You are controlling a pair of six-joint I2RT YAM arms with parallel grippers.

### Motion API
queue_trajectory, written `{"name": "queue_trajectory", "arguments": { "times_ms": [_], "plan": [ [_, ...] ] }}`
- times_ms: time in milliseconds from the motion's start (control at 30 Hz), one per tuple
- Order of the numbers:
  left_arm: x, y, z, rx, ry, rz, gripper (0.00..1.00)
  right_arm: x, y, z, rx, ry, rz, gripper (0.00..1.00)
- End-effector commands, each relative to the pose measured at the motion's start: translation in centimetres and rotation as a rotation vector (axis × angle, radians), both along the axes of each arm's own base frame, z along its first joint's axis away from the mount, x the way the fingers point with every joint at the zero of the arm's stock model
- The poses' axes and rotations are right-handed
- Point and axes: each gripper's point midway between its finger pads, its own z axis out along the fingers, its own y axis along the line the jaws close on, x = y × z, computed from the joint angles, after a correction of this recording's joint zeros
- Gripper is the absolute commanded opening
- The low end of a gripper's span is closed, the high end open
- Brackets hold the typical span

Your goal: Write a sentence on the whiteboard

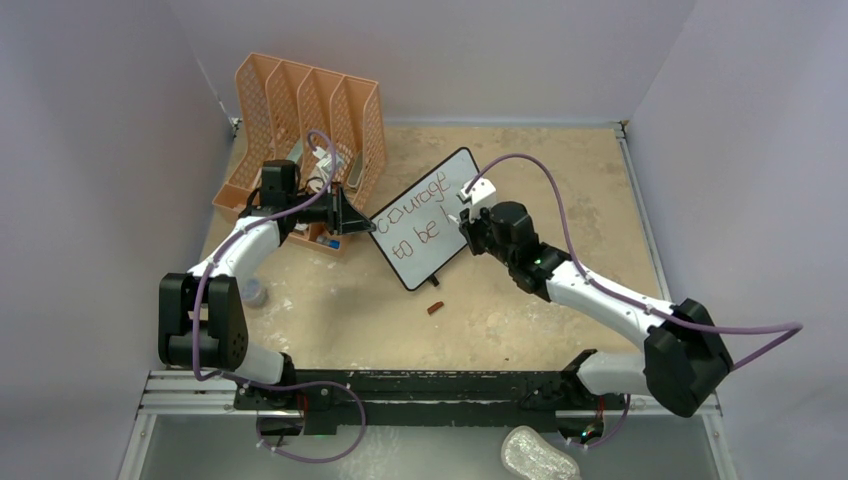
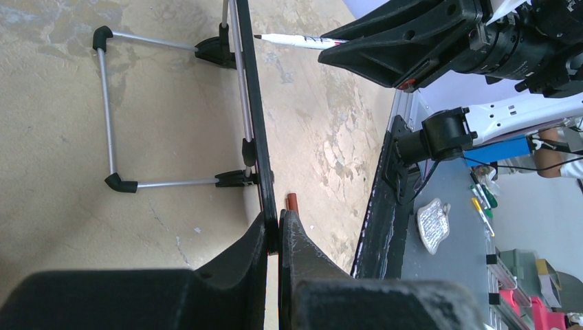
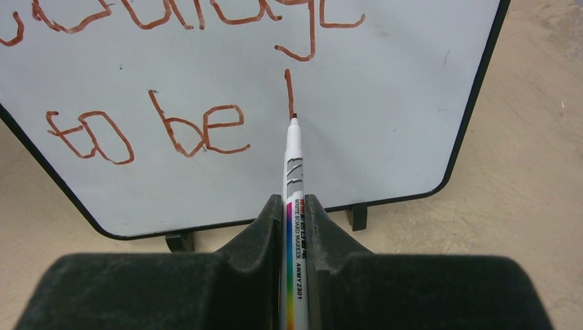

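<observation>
My right gripper [image 3: 295, 206] is clamped on a marker [image 3: 293, 161], the jaws pressed against its barrel from both sides. The rear of the barrel runs out of the bottom of the right wrist view, so I cannot see its end. The tip points up the frame and sits at the lower end of a single vertical stroke. I cannot tell whether it presses on the surface.

That stroke closes the lower line of the sentence [image 3: 172, 130], red-brown on the whiteboard [image 3: 412, 103]: "to be", then the stroke. The upper line, "courage", is cut off by the top edge here. The board's left part is cut off too, and only two black feet [image 3: 357, 217] show beneath it.

My left gripper [image 2: 273, 230] is closed on the whiteboard's black frame, one jaw on each face. From the left wrist the board is edge-on, so its writing is hidden. A wire stand [image 2: 106, 117] juts from its back at the upper left. A small brown piece [image 2: 292, 201] lies on the table [image 2: 69, 206] just beyond my jaws.

From above, the board stands tilted at the centre of the frame, and my right gripper is just right of the end of the lower line. An orange file organizer [image 1: 300, 100] stands at the upper left, its contents hard to make out behind my left arm.
</observation>
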Motion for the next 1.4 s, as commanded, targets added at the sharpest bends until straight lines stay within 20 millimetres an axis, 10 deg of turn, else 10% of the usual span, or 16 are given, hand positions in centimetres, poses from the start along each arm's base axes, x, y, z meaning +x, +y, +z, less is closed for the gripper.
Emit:
{"name": "queue_trajectory", "arguments": {
  "times_ms": [0, 1367],
  "plan": [
    [0.5, 0.1, -1.2, 0.043, -0.01, 0.01, 0.0, 1.0, 0.8, 1.7, 0.053, -0.048, -0.002, 0.0],
    [0.5, 0.1, -1.3, 0.043, -0.007, 0.008, 0.0, 2.6, 0.2, 1.1, 0.042, -0.051, -0.047, 0.0]
  ]
}}
